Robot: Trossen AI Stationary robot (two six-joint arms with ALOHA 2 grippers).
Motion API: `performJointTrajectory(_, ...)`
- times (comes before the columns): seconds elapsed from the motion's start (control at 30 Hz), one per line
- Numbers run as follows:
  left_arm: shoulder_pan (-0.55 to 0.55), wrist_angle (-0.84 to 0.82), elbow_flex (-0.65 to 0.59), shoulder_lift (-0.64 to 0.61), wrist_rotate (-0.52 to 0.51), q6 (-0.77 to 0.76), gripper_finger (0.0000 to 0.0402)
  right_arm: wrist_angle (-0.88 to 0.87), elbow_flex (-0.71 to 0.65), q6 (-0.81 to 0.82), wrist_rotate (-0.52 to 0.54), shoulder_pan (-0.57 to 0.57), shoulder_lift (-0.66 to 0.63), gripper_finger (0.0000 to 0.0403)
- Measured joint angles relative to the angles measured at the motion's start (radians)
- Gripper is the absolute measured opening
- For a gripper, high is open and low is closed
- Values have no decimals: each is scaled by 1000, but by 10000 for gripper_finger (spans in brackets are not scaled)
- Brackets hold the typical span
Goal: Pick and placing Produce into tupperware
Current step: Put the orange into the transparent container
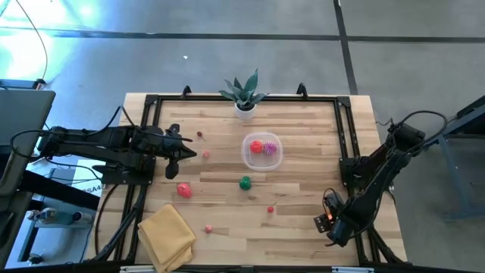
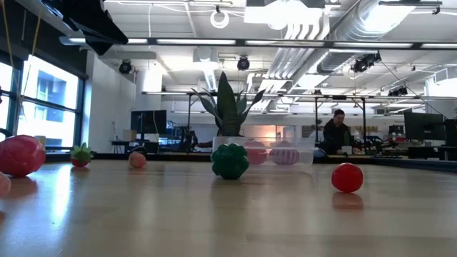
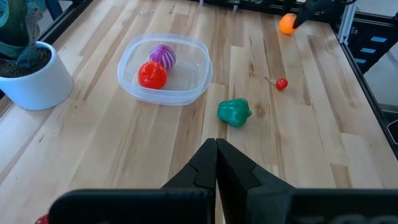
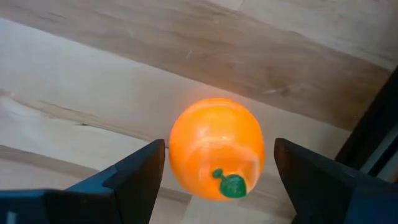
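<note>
Now right end effector (image 4: 214,168): I see it open around the orange (image 4: 216,148).
Left end effector (image 3: 216,163): closed, empty, above desk (image 3: 298,137).

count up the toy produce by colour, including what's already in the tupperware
red pieces: 3
pink pieces: 2
green piece: 1
purple piece: 1
orange piece: 1
small dark piece, colour unclear: 1
total: 9
</note>
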Motion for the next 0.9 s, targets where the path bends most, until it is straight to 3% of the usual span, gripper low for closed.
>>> performJointTrajectory(0.27,0,0,0,0,0,0,1,30,-13,11,8,0,1,293)
performJointTrajectory(0.5,0,0,0,0,0,0,1,210,-113,20,7,0,1,293)
performJointTrajectory(0.9,0,0,0,0,0,0,1,214,-122,37,10,-1,1,293)
